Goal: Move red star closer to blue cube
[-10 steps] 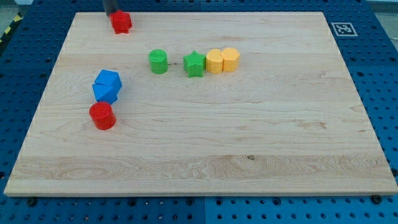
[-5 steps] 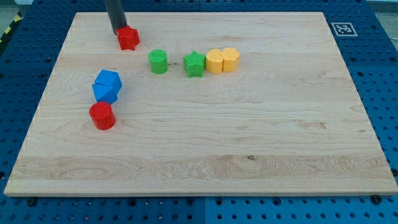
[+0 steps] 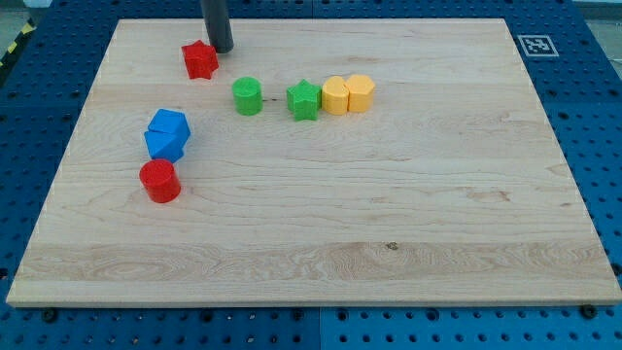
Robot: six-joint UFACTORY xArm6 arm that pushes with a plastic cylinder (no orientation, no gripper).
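Note:
The red star (image 3: 200, 60) lies near the view's top left of the wooden board. My tip (image 3: 223, 49) stands just to its upper right, a small gap away. The blue cube (image 3: 167, 134) sits lower on the left side, well below the red star. A red cylinder (image 3: 159, 181) touches the blue triangle's lower edge.
A green cylinder (image 3: 247, 96) stands right of and below the red star. A green star (image 3: 304, 100) and two yellow blocks (image 3: 348, 94) form a row to its right. The board's top edge (image 3: 311, 19) is close above my tip.
The red star slid down and to the right from near the top edge, then stopped. My tip moved from the star's upper left to its upper right.

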